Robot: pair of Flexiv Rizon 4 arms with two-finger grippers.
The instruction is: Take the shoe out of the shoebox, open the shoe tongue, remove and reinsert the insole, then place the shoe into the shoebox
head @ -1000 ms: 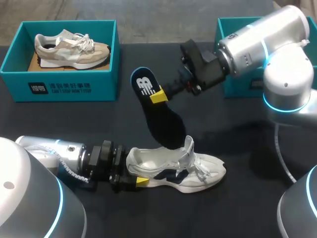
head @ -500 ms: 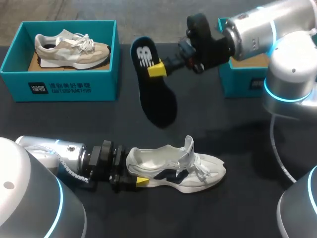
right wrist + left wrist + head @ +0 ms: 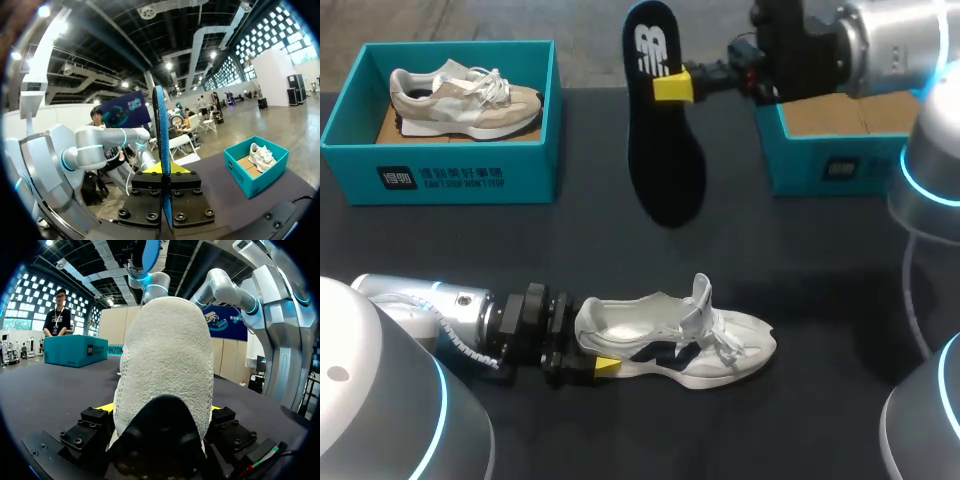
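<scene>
insole (image 3: 665,150) lifted clear of shoe (image 3: 675,340), now up by bench far edge | right gripper (image 3: 672,87) pinches insole | left gripper (image 3: 592,350) clamps shoe heel | removal looks done, reinsert next

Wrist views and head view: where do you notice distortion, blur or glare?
Head view: even light, white shoe sharp against the dark table. Left wrist view: fisheye bulges the shoe's heel, the dark shape in front of it blurred. Right wrist view: insole edge-on, sharp; bright glare spots beyond it.
</scene>
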